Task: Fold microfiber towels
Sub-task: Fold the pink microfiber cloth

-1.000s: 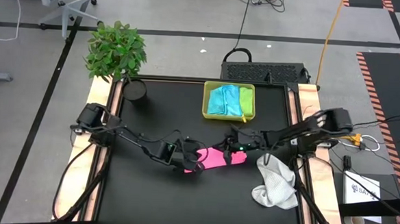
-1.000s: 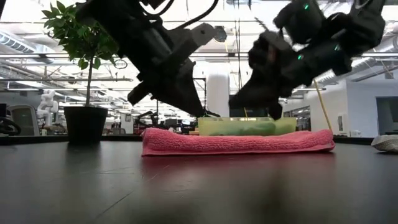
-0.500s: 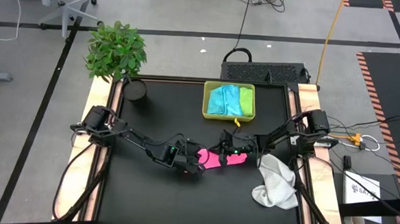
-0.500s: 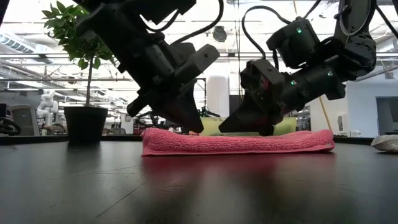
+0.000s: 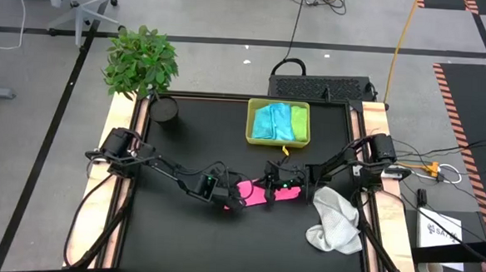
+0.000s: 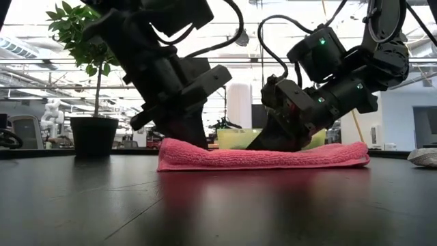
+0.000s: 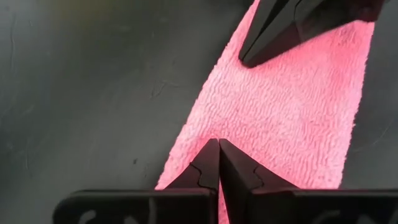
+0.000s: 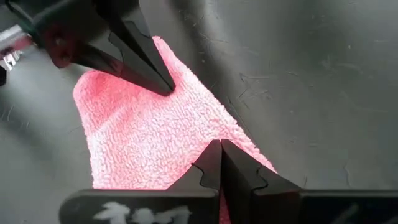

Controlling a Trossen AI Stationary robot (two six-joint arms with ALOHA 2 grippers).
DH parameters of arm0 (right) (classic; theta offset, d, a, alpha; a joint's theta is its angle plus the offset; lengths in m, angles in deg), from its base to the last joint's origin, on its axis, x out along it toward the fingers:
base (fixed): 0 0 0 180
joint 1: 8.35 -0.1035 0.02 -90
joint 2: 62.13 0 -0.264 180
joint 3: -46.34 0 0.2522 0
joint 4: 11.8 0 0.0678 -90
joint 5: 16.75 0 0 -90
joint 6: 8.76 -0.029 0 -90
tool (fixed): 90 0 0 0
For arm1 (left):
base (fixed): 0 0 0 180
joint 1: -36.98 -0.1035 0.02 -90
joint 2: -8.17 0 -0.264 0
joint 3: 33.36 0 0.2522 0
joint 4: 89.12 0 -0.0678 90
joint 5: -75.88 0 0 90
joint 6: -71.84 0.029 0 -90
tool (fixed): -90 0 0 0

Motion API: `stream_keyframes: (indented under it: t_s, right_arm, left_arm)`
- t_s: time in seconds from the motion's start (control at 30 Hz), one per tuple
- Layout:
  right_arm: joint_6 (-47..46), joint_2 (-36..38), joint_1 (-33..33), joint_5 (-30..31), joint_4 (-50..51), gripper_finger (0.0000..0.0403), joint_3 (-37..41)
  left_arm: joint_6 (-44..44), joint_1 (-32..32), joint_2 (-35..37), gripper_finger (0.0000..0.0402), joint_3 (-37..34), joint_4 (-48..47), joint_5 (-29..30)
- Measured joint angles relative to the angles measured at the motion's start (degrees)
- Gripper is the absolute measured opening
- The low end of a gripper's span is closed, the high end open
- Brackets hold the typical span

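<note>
A folded pink towel [image 5: 257, 192] lies flat on the black table near its middle, and shows as a long low strip [image 6: 263, 156] in the low view. My left gripper [image 5: 234, 200] is shut, its tip down on the towel's left end [image 7: 218, 146]. My right gripper [image 5: 273, 193] is shut too, with its tip on the towel right of the middle [image 8: 219, 148]. Each wrist view shows the other gripper's dark fingers [image 7: 273, 34] [image 8: 140, 59] farther along the towel. My left gripper rests its shut fingertips [image 6: 193, 140] on the top of the towel near its left end [image 7: 205, 127], slanting down from the table's left. The towel stays flat on the table under them. My right gripper sets its shut fingertips [image 6: 273, 143] on the towel's top layer close to one long edge [image 8: 239, 134], slanting down from the table's right. The towel lies flat beneath.
A yellow-green tray [image 5: 249, 124] at the far middle holds folded blue [image 5: 269, 121] and green [image 5: 299, 122] towels. A crumpled white towel [image 5: 336, 220] lies near the right edge. A potted plant [image 5: 142, 64] stands at the far left corner.
Both grippers have come down onto the pink towel, the right one farther than the left, and both stayed shut. The right arm has also drawn in toward the towel's middle. The towel has stayed flat where it was.
</note>
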Motion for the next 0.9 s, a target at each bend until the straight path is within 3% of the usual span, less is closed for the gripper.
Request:
stream_keyframes:
  t_s: [0.53,0.77,0.9]
  right_arm:
    - [1.0,0.1,0.1,-2.5,1.8,0.0000,-0.1]
    - [4.9,1.6,1.5,-4.8,11.9,0.0000,-0.1]
    - [8.6,4.7,3.1,-5.2,22.5,0.0000,-0.1]
  left_arm:
    - [-1.6,0.4,-0.3,0.0008,0.0,-5.8,-1.7]
    - [-1.7,0.4,-0.3,0.0015,0.0,-5.8,-1.7]
    - [-1.7,0.4,-0.3,0.0007,0.0,-5.6,-1.8]
